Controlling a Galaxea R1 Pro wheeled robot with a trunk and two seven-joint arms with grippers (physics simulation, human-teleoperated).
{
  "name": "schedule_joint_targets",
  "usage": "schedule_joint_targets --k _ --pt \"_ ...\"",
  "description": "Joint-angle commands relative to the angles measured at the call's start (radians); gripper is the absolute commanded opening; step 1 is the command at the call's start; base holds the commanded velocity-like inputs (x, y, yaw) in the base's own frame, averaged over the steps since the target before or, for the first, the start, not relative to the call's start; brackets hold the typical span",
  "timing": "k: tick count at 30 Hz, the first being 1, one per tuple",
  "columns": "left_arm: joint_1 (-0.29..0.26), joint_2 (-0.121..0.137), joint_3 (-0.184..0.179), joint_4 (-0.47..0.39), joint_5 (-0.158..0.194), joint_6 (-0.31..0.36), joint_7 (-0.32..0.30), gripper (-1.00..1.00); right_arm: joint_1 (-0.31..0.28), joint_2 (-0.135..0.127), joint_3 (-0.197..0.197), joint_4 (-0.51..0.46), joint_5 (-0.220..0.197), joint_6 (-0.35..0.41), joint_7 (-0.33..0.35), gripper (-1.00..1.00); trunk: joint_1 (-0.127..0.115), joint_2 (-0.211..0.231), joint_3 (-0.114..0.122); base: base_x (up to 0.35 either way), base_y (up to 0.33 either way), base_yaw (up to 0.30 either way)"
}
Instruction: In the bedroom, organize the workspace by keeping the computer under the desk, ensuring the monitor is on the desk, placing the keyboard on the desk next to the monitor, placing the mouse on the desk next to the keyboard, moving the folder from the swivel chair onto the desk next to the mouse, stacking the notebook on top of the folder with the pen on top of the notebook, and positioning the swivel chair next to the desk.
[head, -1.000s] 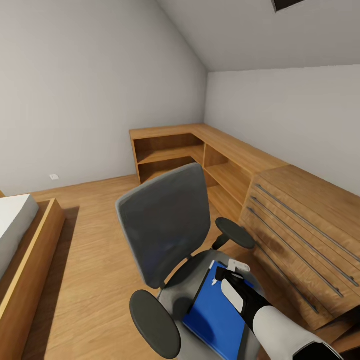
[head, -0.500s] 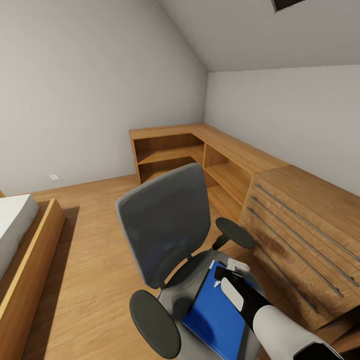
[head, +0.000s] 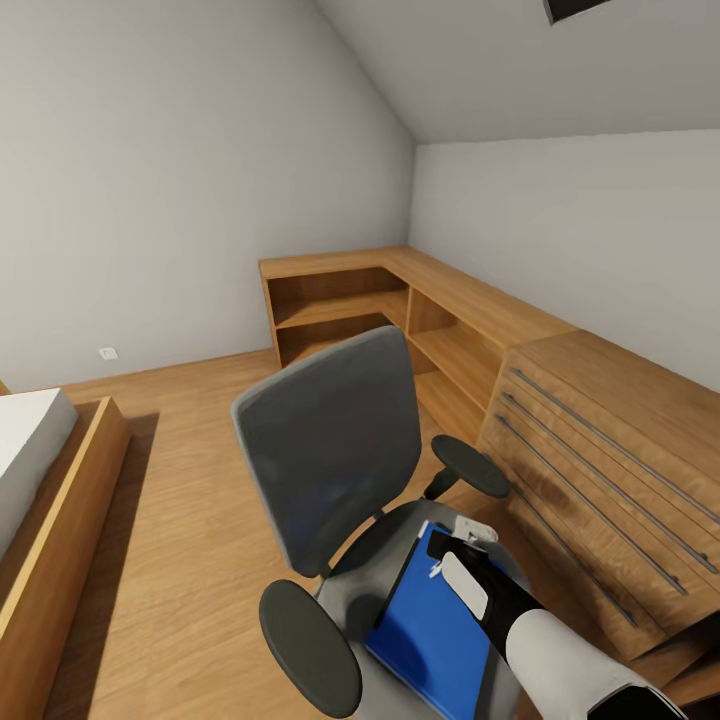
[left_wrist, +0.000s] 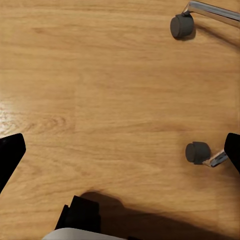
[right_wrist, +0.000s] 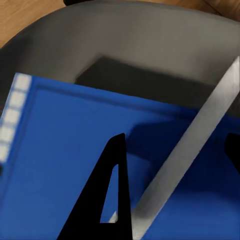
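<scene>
The right pincer (head: 462, 541) hovers with fingers apart, directly over the folder (head: 435, 625) lying on the chair (head: 330, 460) seat. A shallow pinch on the thin edge could slip, or push the castored chair away. Left pincer (left_wrist: 120, 150) hangs spread over floor.

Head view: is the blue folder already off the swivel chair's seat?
No. The folder lies flat on the grey seat of the swivel chair, with the right gripper reaching over it.
</scene>
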Motion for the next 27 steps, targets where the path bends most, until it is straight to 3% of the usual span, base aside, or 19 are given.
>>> schedule_joint_targets --k 1,7,10,27 --pt "-0.001 0.0 -0.006 0.001 0.011 -0.002 -0.006 1.0 0.0 -0.001 0.005 0.039 -0.028 0.004 -0.007 -1.0 0.0 0.0 -0.001 0.0 0.0 0.0" --pt "-0.001 0.0 -0.006 0.001 0.011 -0.002 -0.006 1.0 0.0 -0.001 0.005 0.039 -0.029 0.004 -0.007 -1.0 0.0 0.0 -0.001 0.0 0.0 0.0" --pt "-0.001 0.0 -0.006 0.001 0.011 -0.002 -0.006 1.0 0.0 -0.001 0.005 0.039 -0.029 0.004 -0.007 -1.0 -0.011 0.021 0.008 0.0 0.0 0.0" --pt "-0.001 0.0 -0.006 0.001 0.011 -0.002 -0.006 1.0 0.0 -0.001 0.005 0.039 -0.029 0.004 -0.007 -1.0 -0.011 0.021 0.008 0.0 0.0 0.0"
